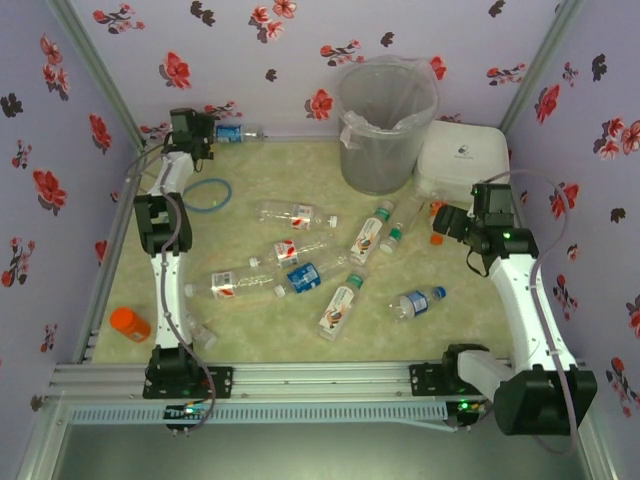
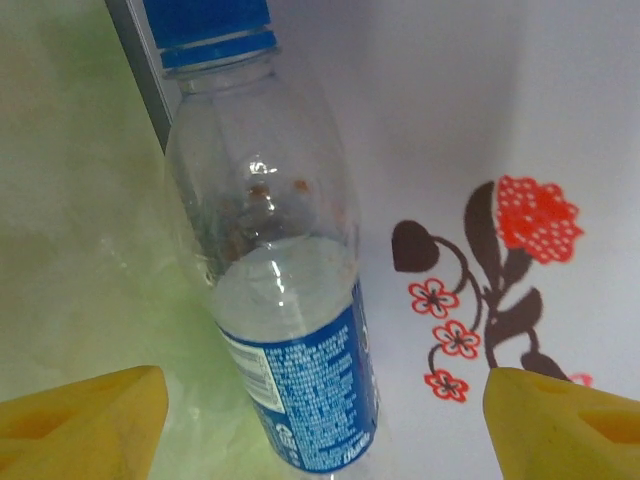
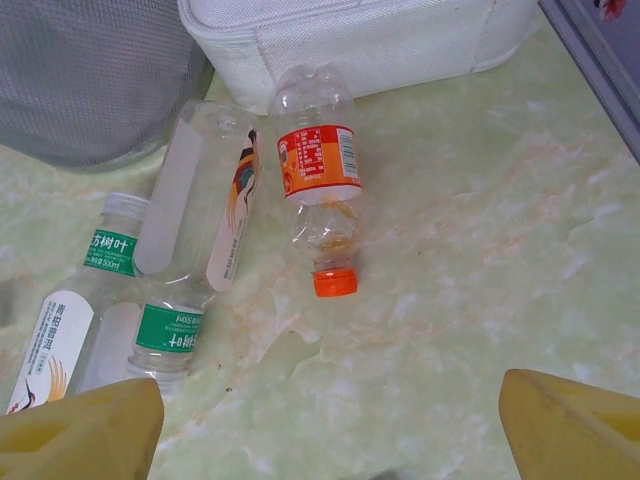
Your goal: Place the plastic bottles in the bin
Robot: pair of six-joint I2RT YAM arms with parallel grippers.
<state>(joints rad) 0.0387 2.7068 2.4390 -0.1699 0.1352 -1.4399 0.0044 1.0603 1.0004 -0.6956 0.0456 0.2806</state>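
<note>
A: In the middle of the top view, the bottles (image 1: pixel 303 276) lie scattered on their sides. They are clear plastic with red-white, blue or green-white labels.
B: And the bin (image 1: pixel 382 165)?
A: Upper centre. It's grey, bag-lined and upright, beside a white box (image 1: pixel 462 158). One blue-capped bottle (image 2: pixel 290 330) lies in the upper left corner, by the wall.
B: The grippers?
A: There the left gripper (image 2: pixel 322 425) is spread wide around that bottle, not touching it. The right gripper (image 3: pixel 330 430) gapes too, gripping nothing, above and to one side of an orange-capped bottle (image 3: pixel 318 190). The table (image 1: pixel 440 335) is green marbled, and the walls (image 1: pixel 300 60) are lilac and flowered.
</note>
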